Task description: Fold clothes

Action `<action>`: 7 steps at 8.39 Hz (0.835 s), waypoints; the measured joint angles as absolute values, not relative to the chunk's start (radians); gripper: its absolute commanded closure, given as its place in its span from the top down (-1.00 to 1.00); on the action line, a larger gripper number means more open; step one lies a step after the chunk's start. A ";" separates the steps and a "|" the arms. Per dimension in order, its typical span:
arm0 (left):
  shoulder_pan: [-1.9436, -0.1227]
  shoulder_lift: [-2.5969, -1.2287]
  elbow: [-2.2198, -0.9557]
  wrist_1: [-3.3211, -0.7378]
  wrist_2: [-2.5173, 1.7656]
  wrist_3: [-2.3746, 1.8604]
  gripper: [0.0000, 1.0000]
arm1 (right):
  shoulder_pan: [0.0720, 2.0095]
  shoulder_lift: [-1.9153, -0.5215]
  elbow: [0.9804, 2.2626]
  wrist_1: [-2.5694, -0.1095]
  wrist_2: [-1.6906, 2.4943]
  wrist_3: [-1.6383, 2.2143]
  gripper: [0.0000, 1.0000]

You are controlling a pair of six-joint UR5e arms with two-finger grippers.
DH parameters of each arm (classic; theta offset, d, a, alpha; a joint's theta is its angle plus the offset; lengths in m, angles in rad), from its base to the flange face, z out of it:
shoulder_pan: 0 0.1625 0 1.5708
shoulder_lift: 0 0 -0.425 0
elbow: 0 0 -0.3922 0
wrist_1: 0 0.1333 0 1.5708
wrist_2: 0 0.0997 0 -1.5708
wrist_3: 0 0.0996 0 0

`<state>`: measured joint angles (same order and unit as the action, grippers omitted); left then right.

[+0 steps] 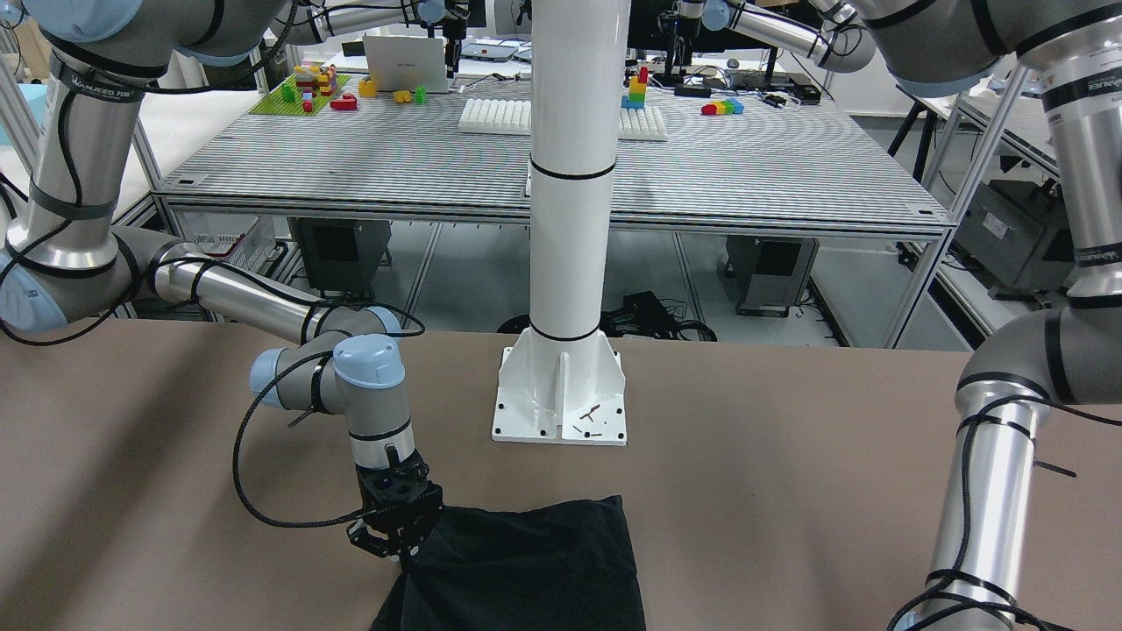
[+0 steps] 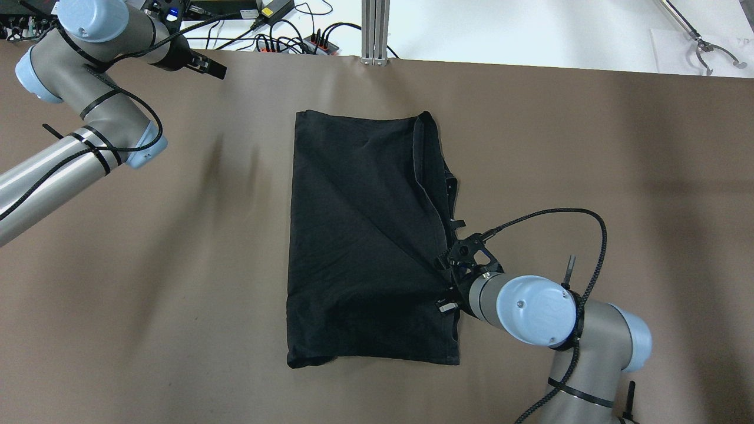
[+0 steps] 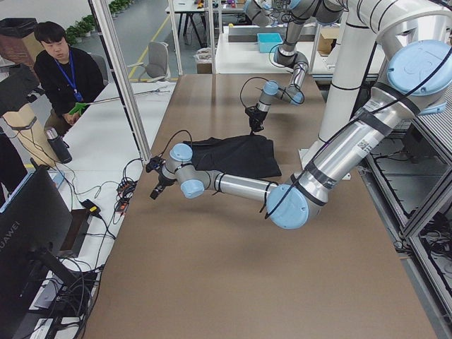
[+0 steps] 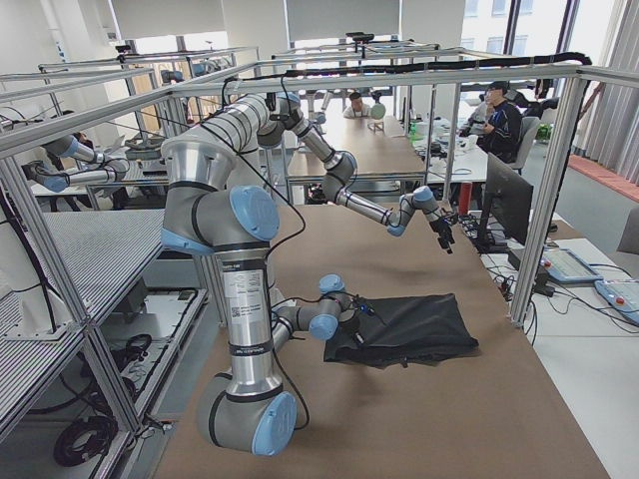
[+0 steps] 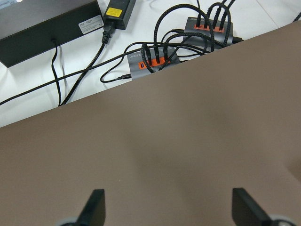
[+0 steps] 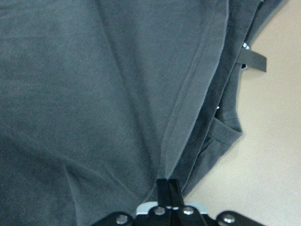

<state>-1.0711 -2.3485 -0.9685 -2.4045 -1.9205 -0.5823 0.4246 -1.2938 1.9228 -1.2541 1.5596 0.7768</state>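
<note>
The black garment point(image 2: 365, 235) lies folded lengthwise in the middle of the brown table; it also shows in the front view point(image 1: 535, 570). Its white logo is out of view. My right gripper point(image 2: 447, 277) is shut on the garment's hemmed right edge, near the edge's middle. The right wrist view shows the fingertips point(image 6: 168, 188) pinched together on the hem point(image 6: 188, 113), and fabric creases run toward the grip. My left gripper point(image 2: 206, 65) is open and empty at the far left of the table, well apart from the garment. Its two fingertips point(image 5: 96, 207) stand wide apart over bare table.
A white post base point(image 1: 561, 394) stands on the table at the robot's side of the garment. Power strips and cables point(image 2: 288, 41) lie just past the table's far edge. A person point(image 3: 60, 70) sits beyond that edge.
</note>
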 measured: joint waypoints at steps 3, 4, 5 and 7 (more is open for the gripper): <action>-1.067 -2.342 -0.975 -2.405 -1.921 -0.583 0.90 | 0.365 -1.310 1.931 -1.251 1.551 0.913 0.87; -1.066 -2.340 -0.978 -2.405 -1.921 -0.583 0.90 | 0.368 -1.304 1.930 -1.246 1.548 0.952 0.87; -1.066 -2.339 -0.979 -2.405 -1.921 -0.583 0.90 | 0.391 -1.287 1.929 -1.247 1.548 0.975 0.87; -1.064 -2.338 -0.979 -2.405 -1.921 -0.589 0.90 | 0.460 -1.225 1.891 -1.253 1.553 0.987 0.83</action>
<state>-1.0635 -2.3380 -0.9789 -2.4053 -1.9205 -0.5894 0.4596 -1.2251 1.8906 -1.2534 1.5530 0.9869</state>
